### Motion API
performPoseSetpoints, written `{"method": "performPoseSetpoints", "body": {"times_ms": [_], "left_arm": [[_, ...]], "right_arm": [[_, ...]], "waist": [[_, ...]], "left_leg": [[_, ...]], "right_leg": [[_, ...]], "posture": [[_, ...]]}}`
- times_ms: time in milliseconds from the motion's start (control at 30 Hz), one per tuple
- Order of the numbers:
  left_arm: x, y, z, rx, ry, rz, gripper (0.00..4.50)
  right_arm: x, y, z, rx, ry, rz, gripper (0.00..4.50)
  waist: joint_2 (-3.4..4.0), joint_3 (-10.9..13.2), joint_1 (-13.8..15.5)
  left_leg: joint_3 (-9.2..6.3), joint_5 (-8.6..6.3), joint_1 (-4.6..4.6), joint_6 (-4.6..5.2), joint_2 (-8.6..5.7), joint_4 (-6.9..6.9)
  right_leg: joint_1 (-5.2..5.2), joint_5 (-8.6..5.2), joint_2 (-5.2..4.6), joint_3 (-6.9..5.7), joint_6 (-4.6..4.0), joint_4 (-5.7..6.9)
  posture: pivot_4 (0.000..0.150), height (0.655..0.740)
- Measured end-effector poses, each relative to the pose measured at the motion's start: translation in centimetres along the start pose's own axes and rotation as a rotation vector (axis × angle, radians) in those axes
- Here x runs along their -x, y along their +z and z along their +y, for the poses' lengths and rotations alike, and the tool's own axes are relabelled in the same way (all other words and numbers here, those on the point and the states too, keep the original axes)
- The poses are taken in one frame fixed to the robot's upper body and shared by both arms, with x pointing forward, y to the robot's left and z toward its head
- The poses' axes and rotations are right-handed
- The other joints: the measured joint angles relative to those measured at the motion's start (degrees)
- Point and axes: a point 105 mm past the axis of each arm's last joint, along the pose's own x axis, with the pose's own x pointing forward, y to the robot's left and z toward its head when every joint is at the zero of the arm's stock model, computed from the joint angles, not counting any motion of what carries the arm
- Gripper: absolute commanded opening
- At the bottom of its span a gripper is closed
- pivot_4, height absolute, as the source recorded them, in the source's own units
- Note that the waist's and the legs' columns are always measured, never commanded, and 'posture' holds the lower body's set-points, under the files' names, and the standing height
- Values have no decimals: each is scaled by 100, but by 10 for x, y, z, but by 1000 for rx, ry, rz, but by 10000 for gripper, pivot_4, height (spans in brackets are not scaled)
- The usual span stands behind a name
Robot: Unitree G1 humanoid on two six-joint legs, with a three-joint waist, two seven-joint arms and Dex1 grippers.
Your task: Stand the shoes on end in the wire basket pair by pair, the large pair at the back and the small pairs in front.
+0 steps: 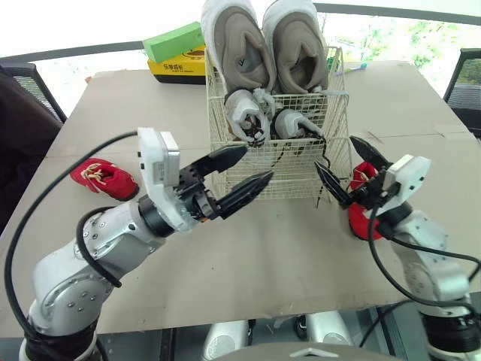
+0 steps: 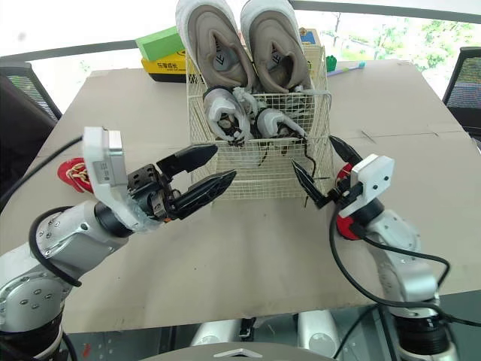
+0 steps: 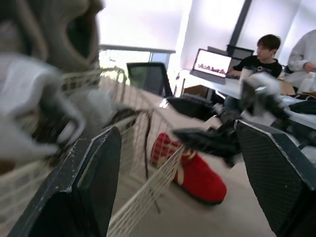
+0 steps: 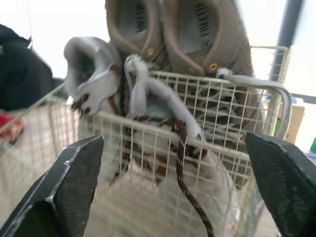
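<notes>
The wire basket [image 1: 218,128] stands mid-table. A large beige-and-white pair [image 1: 267,45] stands on end at its back. A small grey pair [image 1: 263,116] stands in front of that, with dark laces [image 4: 185,163] hanging over the front wire. One small red shoe [image 1: 104,179] lies on the table at the left. The other red shoe [image 1: 364,204] lies by the basket's right front corner. My left gripper [image 1: 257,163] is open just before the basket front, holding nothing. My right gripper [image 1: 334,153] is open and empty beside the basket's right side, just above the right red shoe.
A green box [image 1: 174,41] sits on a yellow box [image 1: 180,66] behind the basket on the left. The table [image 1: 248,256] is covered in brown cardboard. Black chairs [image 1: 22,83] stand at both far corners. People sit at a desk [image 3: 256,64] beyond.
</notes>
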Motion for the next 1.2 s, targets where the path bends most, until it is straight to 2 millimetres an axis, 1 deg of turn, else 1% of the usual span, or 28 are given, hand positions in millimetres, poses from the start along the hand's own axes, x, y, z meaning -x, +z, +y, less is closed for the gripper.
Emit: {"method": "performPoseSetpoints", "body": {"times_ms": [33,100,200,267,367,400,433,500,567,600,633,700,800,833,867,900,1000,1067,1100,1200], "left_arm": [[3,-3,11,-7,14,3,39721],[5,-6,17,-22,16,11,39721],[14,-14,18,-36,5,42,39721],[23,-20,20,-31,21,58,39721],[44,-22,30,-17,127,23,39721],[56,-25,37,4,203,1,39721],[61,-26,40,13,241,-4,39721],[80,-25,56,22,395,-53,39721],[106,-18,75,-15,605,-103,39721],[124,-15,85,-41,742,-124,39721],[131,-14,88,-49,795,-127,39721],[152,-18,98,-83,965,-87,39721],[170,-24,106,-102,1155,-57,39721],[171,-29,110,-116,1209,-21,39721],[169,-31,112,-122,1224,-8,39721],[163,-33,116,-127,1242,6,39721],[148,-41,121,-128,1279,26,39721],[135,-53,126,-101,1312,43,39721],[134,-54,126,-97,1316,46,39721],[133,-73,141,-42,1418,67,39721]], "right_arm": [[-1,2,3,-14,39,12,44720],[-3,6,6,-27,95,18,44720],[-4,13,13,-51,213,24,44720],[-5,14,21,-74,271,30,44720],[-2,11,36,-108,395,62,44720],[1,13,41,-111,446,67,44720],[1,14,43,-116,466,65,44720],[1,19,49,-134,529,56,44720],[-2,25,57,-147,599,40,44720],[-3,29,60,-149,639,29,44720],[-4,31,61,-151,652,24,44720],[-12,35,64,-158,685,-2,44720],[-16,34,68,-177,733,-17,44720],[-15,33,69,-188,754,-16,44720],[-15,33,70,-194,767,-16,44720],[-14,32,71,-199,793,-15,44720],[-10,31,77,-213,861,-3,44720],[-9,33,78,-204,895,3,44720],[-9,34,78,-203,897,1,44720],[-8,35,76,-196,903,7,44720]], "waist": [[1,1,4],[1,1,2],[0,1,-7],[-1,1,0],[0,1,4],[-1,1,4],[-2,1,14],[-3,1,23],[-4,1,19],[-7,-1,22],[-10,-3,24],[-17,-7,26],[-29,-12,72],[-32,-14,108],[-32,-14,131],[-32,-14,171],[-37,-17,167],[-38,-17,159],[-38,-17,153],[-39,-19,161]], "left_leg": [[0,0,0,0,0,0],[1,0,-2,0,1,0],[6,-1,-5,2,4,-11],[3,-1,-6,2,6,-31],[2,-1,-8,2,10,-49],[1,-1,-11,2,12,-52],[-4,-1,-15,2,16,-52],[-7,-1,-17,2,17,-50],[-7,-1,-16,2,18,-49],[-7,-1,-14,2,19,-48],[-7,-1,-13,2,19,-48],[-6,-1,-12,2,19,-48],[-10,-1,-14,1,17,-47],[-12,-1,-14,1,14,-47],[-12,-1,-15,1,12,-47],[-13,-1,-15,1,9,-46],[-12,-1,-16,1,7,-47],[-12,-1,-16,0,4,-47],[-12,-1,-16,0,5,-47],[-20,-1,-16,-1,13,-49]], "right_leg": [[0,-2,0,0,2,-1],[0,-3,0,0,3,-5],[0,1,-2,3,-2,-23],[-1,8,-4,0,-12,-38],[-6,11,-10,-2,-18,-54],[-6,12,-21,-3,-18,-63],[-6,13,-27,-10,-18,-70],[-5,13,-28,-14,-17,-75],[-4,13,-29,-13,-17,-75],[-1,13,-30,-15,-17,-76],[0,13,-30,-17,-17,-76],[1,14,-29,-17,-17,-76],[2,17,-28,-24,-19,-77],[2,17,-26,-27,-20,-77],[2,18,-24,-28,-21,-77],[2,19,-23,-30,-22,-76],[3,26,-27,-27,-15,-77],[1,35,-35,-26,-6,-78],[1,35,-36,-25,-6,-77],[0,39,-33,-36,-12,-76]], "posture": [[1500,7400],[1500,7400],[1500,7400],[1500,7400],[1500,7400],[1500,7400],[1500,7400],[1500,7400],[1500,7400],[1500,7400],[1500,7400],[1500,7400],[1500,7400],[1500,7400],[1500,7400],[1500,7400],[1500,7400],[1500,7400],[1500,7400],[1500,7400]]}}
